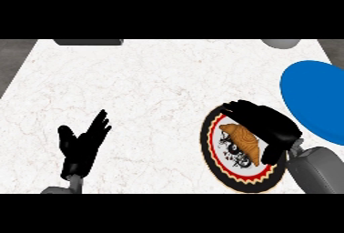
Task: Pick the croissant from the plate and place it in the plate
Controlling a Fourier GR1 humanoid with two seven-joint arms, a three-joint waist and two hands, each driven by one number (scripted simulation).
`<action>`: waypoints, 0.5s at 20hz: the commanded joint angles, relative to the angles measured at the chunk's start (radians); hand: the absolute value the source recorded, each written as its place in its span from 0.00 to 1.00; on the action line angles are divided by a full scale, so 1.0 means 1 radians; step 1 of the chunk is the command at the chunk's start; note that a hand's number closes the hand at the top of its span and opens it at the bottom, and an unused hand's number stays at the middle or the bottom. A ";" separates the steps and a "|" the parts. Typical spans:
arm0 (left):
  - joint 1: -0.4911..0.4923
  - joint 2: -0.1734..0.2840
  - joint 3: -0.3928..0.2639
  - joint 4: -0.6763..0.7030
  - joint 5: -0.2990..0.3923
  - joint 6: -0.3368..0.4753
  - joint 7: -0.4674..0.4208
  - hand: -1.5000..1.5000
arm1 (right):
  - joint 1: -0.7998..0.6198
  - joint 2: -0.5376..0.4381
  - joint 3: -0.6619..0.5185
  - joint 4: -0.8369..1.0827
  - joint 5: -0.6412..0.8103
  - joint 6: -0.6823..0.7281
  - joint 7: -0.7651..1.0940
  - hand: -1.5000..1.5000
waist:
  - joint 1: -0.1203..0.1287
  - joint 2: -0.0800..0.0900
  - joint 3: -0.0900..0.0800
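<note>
A golden-brown croissant (243,138) lies on a patterned plate (232,175) with a black, red and white rim, at the lower right of the counter. My right hand (269,125) hovers over the plate's right side, fingers arched above the croissant and thumb (272,152) pointing down beside it; I cannot see whether it touches the croissant. A plain blue plate (314,98) sits at the right edge, just beyond the right hand. My left hand (84,143) rests open at the lower left, fingers up.
A grey object (88,42) sits at the counter's far edge on the left, and a grey rounded object (282,43) at the far right. The white marble counter (154,91) spreads between the two hands.
</note>
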 commanded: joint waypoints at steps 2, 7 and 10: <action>0.000 -0.013 0.016 -0.029 -0.025 0.001 0.043 0.50 | 0.020 0.008 -0.030 0.121 0.075 -0.064 -0.110 0.00 | 0.001 0.003 -0.002; 0.026 -0.057 0.023 0.052 -0.043 -0.025 -0.042 0.50 | 0.009 0.128 0.024 0.151 0.178 -0.067 -0.032 0.00 | 0.000 0.003 -0.003; 0.015 -0.045 0.019 0.004 -0.046 -0.026 0.005 0.50 | -0.029 0.044 0.032 0.201 0.203 -0.051 -0.149 1.00 | 0.002 0.003 -0.002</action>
